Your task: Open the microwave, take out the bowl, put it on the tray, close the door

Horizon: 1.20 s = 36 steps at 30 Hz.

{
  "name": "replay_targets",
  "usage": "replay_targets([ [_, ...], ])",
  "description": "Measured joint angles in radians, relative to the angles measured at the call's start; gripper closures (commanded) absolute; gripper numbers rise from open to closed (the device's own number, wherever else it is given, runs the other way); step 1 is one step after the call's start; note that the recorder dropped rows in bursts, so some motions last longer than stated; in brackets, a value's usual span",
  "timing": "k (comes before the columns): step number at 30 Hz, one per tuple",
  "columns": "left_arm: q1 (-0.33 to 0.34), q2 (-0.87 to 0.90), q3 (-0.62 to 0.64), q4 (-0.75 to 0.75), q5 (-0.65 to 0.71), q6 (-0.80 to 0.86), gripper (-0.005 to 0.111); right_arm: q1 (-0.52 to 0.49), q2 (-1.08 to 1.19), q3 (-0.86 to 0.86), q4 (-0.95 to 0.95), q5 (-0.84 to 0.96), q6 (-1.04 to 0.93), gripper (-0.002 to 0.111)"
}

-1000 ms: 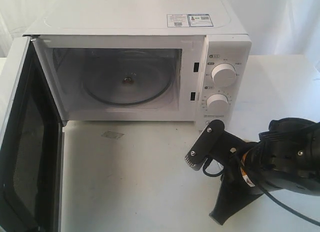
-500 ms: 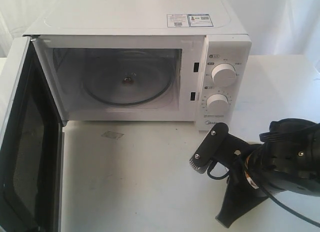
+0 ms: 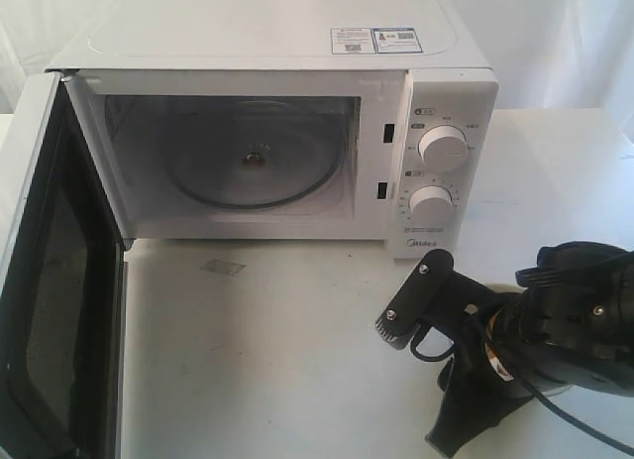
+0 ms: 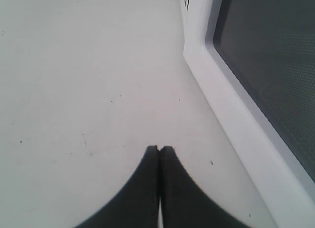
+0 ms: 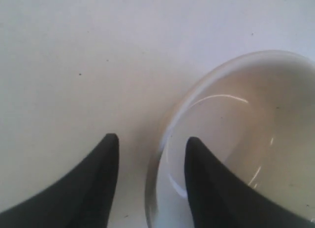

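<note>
light: bright, even | shadows: soft, faint | glare: streaks inside bowl [image 5: 246, 129] | exterior: slightly washed out

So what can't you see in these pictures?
- The bowl: the right arm covers it in the exterior view, and the right wrist view's edge cuts it off.
- The tray: in no wrist view.
- The door: cut by the exterior view's left and bottom edges; its handle is unseen.
- The left gripper: outside the exterior view.
- Print around the knobs: too small to read.
</note>
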Motion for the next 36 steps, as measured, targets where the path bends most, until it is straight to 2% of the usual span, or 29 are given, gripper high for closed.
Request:
replay_targets([
  [10, 0.000, 0.000, 0.000, 0.000, 0.000, 0.000, 0.107, 0.000, -0.118, 0.000, 0.051, -0.041, 0.000, 0.067],
  [16, 0.000, 0.000, 0.000, 0.000, 0.000, 0.000, 0.107, 0.000, -0.254, -0.006, 0.303, -0.065, -0.003, 0.068],
  [20, 0.000, 0.000, 0.000, 0.000, 0.000, 0.000, 0.107, 0.000, -0.322, -0.017, 0.462, -0.085, -0.085, 0.085],
  [23, 0.000, 0.000, 0.000, 0.000, 0.000, 0.000, 0.107, 0.000, -0.350, -0.019, 0.608, -0.114, -0.218, 0.107],
  [28, 0.000, 0.000, 0.000, 0.000, 0.000, 0.000, 0.107, 0.048, -0.359, -0.006, 0.778, -0.164, -0.411, 0.108],
  [36, 0.000, 0.000, 0.000, 0.000, 0.000, 0.000, 0.107, 0.141, -0.359, 0.131, 0.843, -0.418, -0.449, 0.108],
])
